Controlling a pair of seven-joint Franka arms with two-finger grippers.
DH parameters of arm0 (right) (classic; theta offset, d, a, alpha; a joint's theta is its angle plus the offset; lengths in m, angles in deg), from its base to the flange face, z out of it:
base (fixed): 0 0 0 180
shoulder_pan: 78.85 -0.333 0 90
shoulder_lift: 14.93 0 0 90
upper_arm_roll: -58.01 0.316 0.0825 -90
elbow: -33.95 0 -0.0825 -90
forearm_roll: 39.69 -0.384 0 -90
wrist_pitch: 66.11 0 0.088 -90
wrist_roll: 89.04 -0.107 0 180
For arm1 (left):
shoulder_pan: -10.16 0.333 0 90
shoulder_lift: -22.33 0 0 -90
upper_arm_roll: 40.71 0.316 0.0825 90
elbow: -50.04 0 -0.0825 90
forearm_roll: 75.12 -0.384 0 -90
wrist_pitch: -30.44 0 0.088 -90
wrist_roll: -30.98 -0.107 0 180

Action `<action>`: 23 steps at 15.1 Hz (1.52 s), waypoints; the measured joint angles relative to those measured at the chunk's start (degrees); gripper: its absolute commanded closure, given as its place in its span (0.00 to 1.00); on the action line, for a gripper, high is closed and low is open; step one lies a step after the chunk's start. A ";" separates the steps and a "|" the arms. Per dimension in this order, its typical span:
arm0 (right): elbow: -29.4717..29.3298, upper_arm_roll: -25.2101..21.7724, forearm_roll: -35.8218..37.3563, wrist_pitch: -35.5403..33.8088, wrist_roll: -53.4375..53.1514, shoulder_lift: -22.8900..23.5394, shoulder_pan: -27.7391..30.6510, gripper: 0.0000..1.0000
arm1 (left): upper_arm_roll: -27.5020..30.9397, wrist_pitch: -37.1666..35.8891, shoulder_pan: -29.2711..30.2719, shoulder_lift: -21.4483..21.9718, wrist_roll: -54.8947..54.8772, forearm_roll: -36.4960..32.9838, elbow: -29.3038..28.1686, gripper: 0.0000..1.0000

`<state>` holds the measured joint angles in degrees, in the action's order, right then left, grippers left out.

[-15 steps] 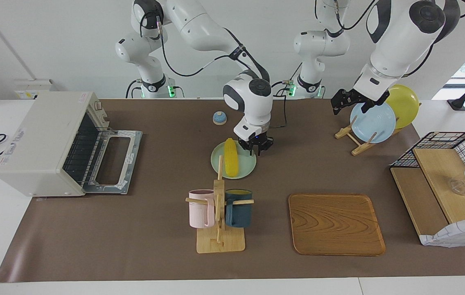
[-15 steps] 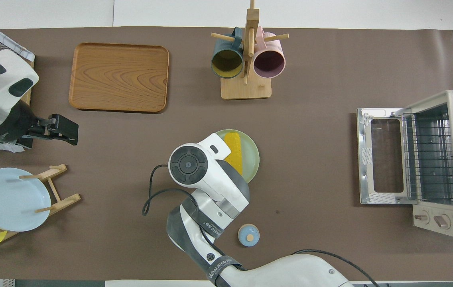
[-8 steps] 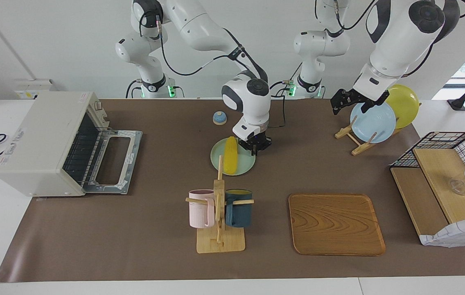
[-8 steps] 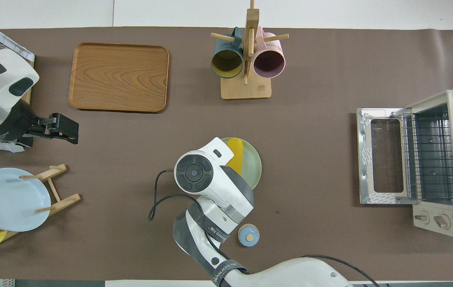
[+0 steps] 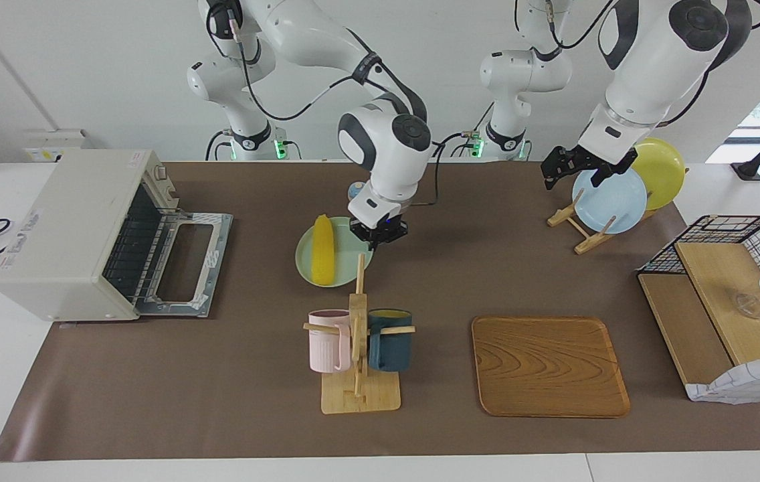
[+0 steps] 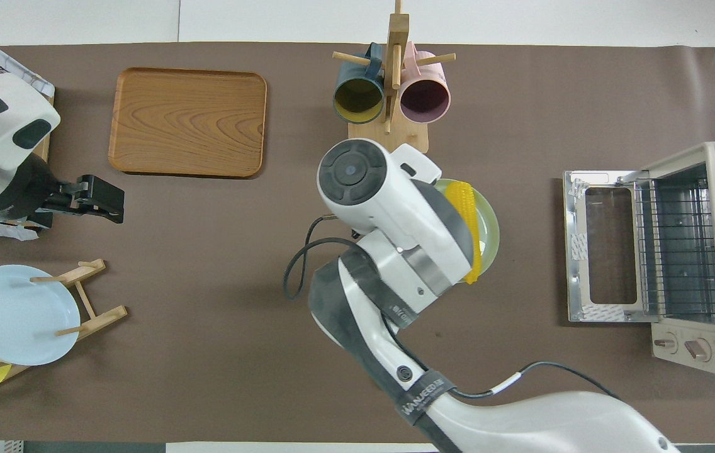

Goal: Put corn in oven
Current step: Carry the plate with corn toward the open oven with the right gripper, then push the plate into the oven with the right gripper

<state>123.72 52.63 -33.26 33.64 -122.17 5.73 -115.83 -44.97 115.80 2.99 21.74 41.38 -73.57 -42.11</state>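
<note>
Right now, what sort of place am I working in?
Likely a lab's mock kitchen table: a toaster oven with its door open, mugs on a wooden mug rack, and plates in a plate stand on a brown mat.

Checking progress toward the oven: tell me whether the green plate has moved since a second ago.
Yes. The green plate, carrying the corn, has moved toward the oven, gripped at its rim by the right gripper.

The right gripper (image 5: pixel 378 235) grips the rim of the green plate (image 5: pixel 306 262), lifted above the table; the corn (image 5: pixel 322 249) lies on the plate, just beside the gripper toward the open oven (image 5: pixel 79 231).
</note>
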 measured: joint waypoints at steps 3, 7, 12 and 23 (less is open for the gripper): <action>3.20 -0.11 1.87 -6.33 4.45 -5.82 5.40 1.00 | 0.03 0.22 0.05 0.00 0.00 0.00 0.00 0.00; 13.71 -0.21 2.54 -5.78 9.25 -11.28 12.39 1.00 | 0.07 0.23 0.09 0.00 0.01 0.00 0.00 0.00; 16.91 -0.24 3.77 -1.69 18.53 -12.04 21.45 1.00 | 0.07 0.28 0.11 0.00 0.01 0.00 0.00 0.00; 25.93 -0.20 6.65 9.55 36.15 -14.18 31.40 1.00 | 0.09 0.30 0.13 0.00 0.01 0.00 0.00 0.00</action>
<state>149.65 52.43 -26.61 43.20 -86.02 -8.44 -84.44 -44.89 116.10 3.12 21.74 41.39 -73.57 -42.11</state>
